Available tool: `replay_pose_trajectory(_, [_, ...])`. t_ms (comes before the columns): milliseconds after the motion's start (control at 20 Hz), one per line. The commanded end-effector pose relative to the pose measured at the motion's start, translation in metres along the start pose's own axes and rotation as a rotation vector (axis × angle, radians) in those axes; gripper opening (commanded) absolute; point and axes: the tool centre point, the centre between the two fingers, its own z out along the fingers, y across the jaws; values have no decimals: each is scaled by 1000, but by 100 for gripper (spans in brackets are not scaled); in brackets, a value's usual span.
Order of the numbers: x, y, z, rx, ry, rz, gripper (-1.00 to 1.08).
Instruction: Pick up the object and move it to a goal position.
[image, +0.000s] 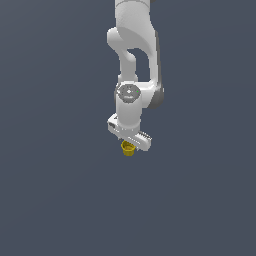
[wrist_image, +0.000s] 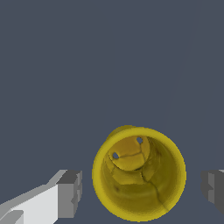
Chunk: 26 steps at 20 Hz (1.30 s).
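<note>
Fingers (wrist_image: 70, 192) spread apart, released, flanking the upright yellow cup (wrist_image: 139, 173) without touching.

cup (wrist_image: 139, 175) btwn hand (wrist_image: 140, 188) fingers (wrist_image: 70, 192), directly under arm (image: 132, 65)

arm (image: 132, 30) cut off above, end effector (wrist_image: 142, 190) fingers partly out of frame

Exterior view distant; wrist view close, looking into cup (wrist_image: 139, 174).
</note>
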Motion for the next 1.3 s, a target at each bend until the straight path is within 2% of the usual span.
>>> replay_pose_trajectory(0, [-1, 1, 12, -1, -1, 2, 100])
replay_pose_trajectory(450, [0, 0, 39, -1, -1, 3, 100])
replay_pose_trajectory(500, [0, 0, 39, -1, -1, 3, -100])
replay_pose_trajectory(1250, [5, 0, 36, 0, -1, 3, -100])
